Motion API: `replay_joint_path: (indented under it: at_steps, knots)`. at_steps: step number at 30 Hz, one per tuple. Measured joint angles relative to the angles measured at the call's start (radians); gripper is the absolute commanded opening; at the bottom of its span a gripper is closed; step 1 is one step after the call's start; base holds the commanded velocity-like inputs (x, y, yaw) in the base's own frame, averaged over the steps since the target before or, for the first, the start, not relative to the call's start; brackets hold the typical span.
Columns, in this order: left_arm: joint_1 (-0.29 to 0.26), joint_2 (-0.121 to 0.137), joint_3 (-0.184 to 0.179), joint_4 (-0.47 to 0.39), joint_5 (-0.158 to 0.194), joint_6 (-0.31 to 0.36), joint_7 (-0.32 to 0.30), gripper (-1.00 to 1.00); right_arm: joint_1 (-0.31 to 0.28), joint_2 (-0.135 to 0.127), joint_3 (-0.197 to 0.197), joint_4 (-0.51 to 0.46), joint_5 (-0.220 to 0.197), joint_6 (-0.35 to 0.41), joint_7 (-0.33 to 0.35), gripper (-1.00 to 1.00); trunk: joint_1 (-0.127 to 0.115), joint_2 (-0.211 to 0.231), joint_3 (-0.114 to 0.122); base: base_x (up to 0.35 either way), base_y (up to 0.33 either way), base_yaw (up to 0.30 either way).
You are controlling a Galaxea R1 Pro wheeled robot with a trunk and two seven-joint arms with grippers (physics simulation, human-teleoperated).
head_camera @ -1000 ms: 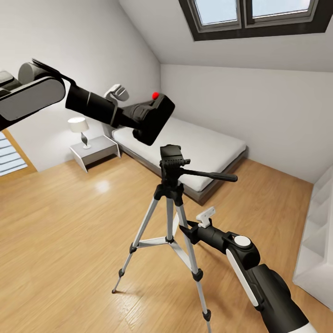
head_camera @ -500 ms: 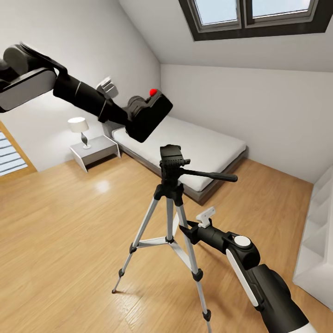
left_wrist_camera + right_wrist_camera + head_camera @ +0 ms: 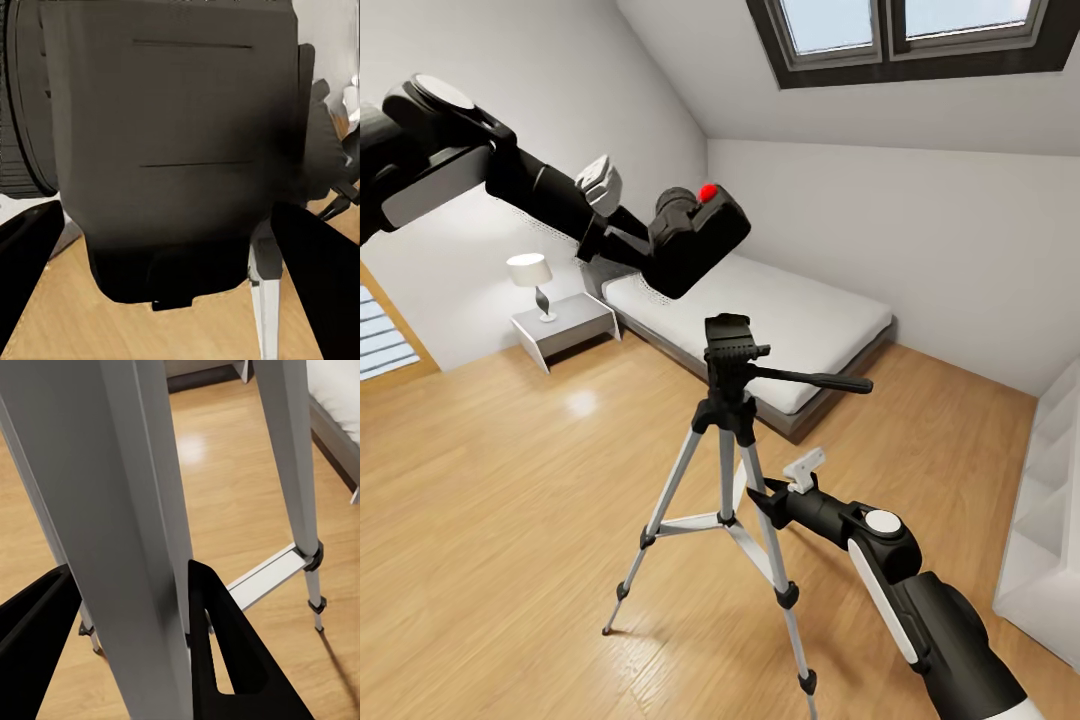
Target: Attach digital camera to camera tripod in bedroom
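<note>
Gripping digital camera (image 3: 698, 240) between left gripper (image 3: 645, 245) fingers, above camera tripod (image 3: 731, 400) head

Open air separates the digital camera (image 3: 695, 243) in my left gripper (image 3: 645, 245) from the camera tripod (image 3: 732, 345) head below it. My right gripper (image 3: 768, 500) straddles one tripod leg. The pan handle (image 3: 815, 380) juts toward my right, blocking that side.

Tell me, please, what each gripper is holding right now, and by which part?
The left gripper holds the digital camera by its body. The right gripper is closed around a silver leg of the camera tripod.
</note>
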Motion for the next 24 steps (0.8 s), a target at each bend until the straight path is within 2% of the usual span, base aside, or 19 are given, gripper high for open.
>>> replay_joint_path:
  at_steps: [7,13,18,24]
  knots:
    - [0.001,-0.064,0.020,0.128,-0.021,-0.071,-0.125,-1.00,0.000,0.002,0.002,-0.001,0.007,0.000,0.000,-1.00,0.000,0.000,0.000,0.000,0.000,0.000]
    - [-0.001,-0.119,0.014,0.232,-0.093,-0.086,-0.207,-1.00,0.000,0.003,0.003,-0.001,0.009,0.000,0.001,-1.00,0.000,0.000,0.000,0.000,0.000,0.000]
    - [0.000,-0.142,0.010,0.273,-0.127,-0.092,-0.235,-1.00,0.000,0.003,0.004,-0.001,0.010,0.000,0.001,-1.00,0.000,0.000,0.000,0.000,0.000,0.000]
    - [0.002,-0.156,0.011,0.295,-0.138,-0.143,-0.235,-1.00,0.000,0.003,0.004,-0.001,0.011,0.000,0.001,-1.00,0.000,0.000,0.000,0.000,0.000,0.000]
